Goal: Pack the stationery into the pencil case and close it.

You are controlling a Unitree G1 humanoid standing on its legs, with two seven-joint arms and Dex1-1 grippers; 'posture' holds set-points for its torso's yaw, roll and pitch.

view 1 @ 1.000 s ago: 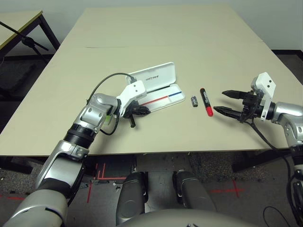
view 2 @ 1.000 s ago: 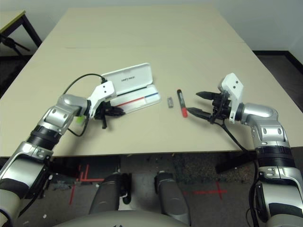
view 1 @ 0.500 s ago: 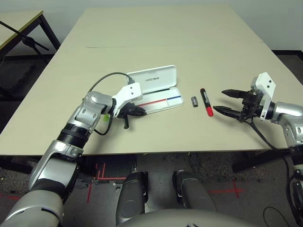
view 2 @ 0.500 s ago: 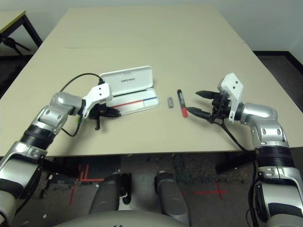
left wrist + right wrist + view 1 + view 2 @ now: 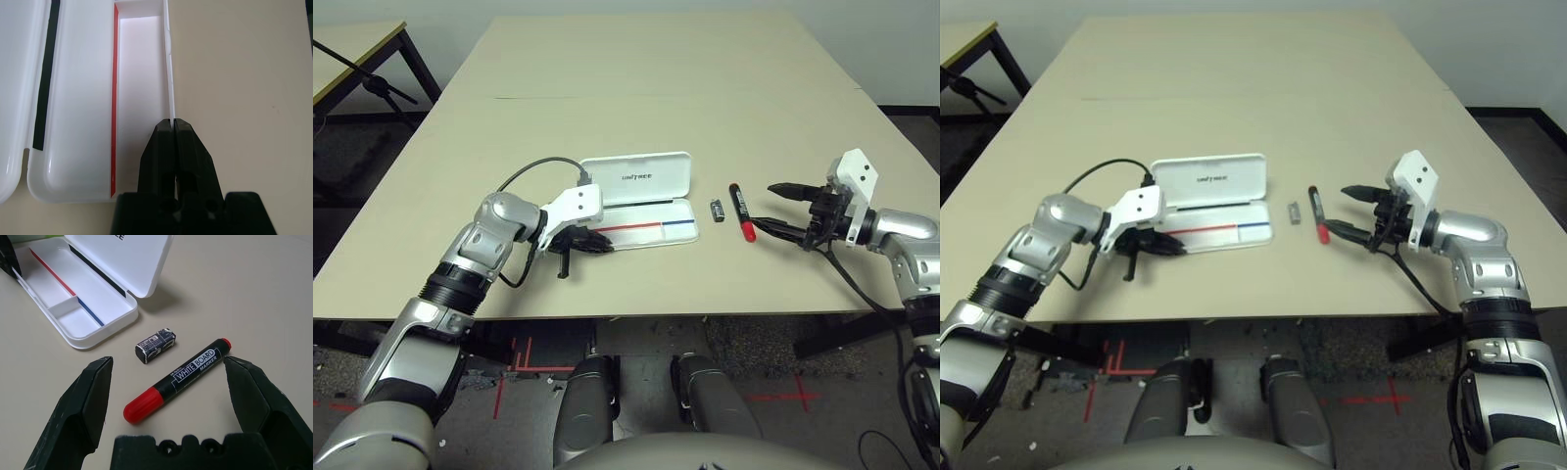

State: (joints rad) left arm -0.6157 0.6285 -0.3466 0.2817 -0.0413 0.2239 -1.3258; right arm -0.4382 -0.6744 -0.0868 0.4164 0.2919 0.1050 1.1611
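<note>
So the pencil case has swung round in the last second. It was sitting skewed on the table, and now it lies nearly square to the near edge, lid open and propped up on the far side, tray facing up with that red-and-blue line inside. It sits a bit left of the middle, not far from the near edge. The tray looks empty to me, so nothing is packed yet.

The left gripper did that, I reckon. Its fingers are pinched tight together at the left end of the tray, right on the near wall. In the left wrist view the thin white wall runs straight into the closed tips, so it looks like it's nipping that wall, though I can't swear to it. The arm has drawn back toward the near-left with the case following.

The black marker with a red cap and the tiny dark stubby piece lie just right of the case, close together but apart. They haven't budged.

The right gripper hangs just right of the marker, jaws wide open, nothing in them, and hasn't moved.

My guess: case is now lined up, and the marker is next.
</note>
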